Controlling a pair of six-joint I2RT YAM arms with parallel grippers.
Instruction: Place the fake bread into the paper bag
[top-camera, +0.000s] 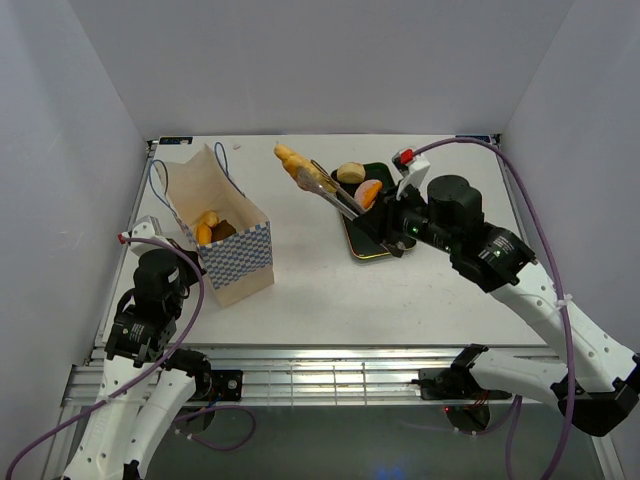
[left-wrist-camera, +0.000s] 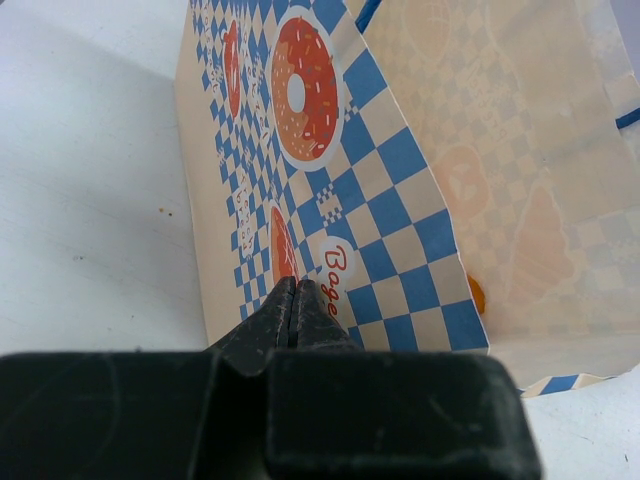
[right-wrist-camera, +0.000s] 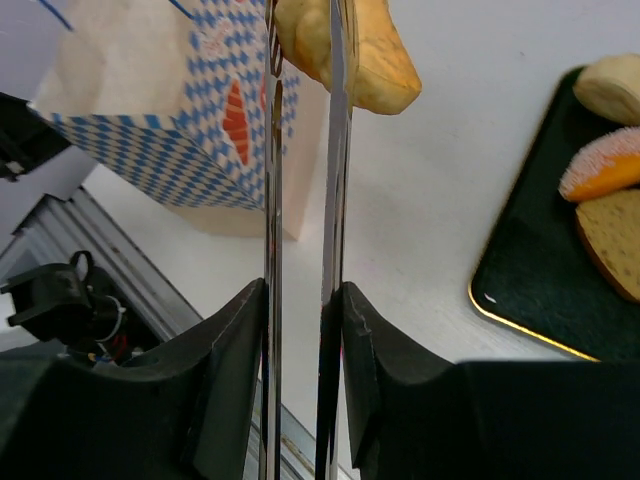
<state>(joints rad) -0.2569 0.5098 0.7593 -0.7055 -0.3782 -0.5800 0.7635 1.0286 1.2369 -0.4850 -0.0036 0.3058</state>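
The tabletop (top-camera: 330, 290) carries the open paper bag (top-camera: 240, 255), with bread pieces (top-camera: 207, 228) inside. The left claw (left-wrist-camera: 292, 297) has its fingers together at the bag wall. The right claw (right-wrist-camera: 300, 300) is clamped on tongs (top-camera: 335, 195), which grip the long loaf (top-camera: 293, 163) between the bag and the tray (top-camera: 375, 246).

— What finish did you see on the loaf (top-camera: 295, 165)?
— Smooth golden skin with a soft sheen, plastic by its look. The tongs (right-wrist-camera: 335, 200) you worked with were thin, bright metal, almost mirror-like.
— And your paper bag (top-camera: 240, 255)?
— Matt cream paper, with the blue checks printed flat. Your tray (top-camera: 375, 247) was dark and glossy with a shiny gold rim. An orange piece (right-wrist-camera: 605, 170) on it had a rough, grainy pale edge. The tabletop (top-camera: 400, 290) looked smooth, matt white, and your right gripper (right-wrist-camera: 300, 300) matt black.
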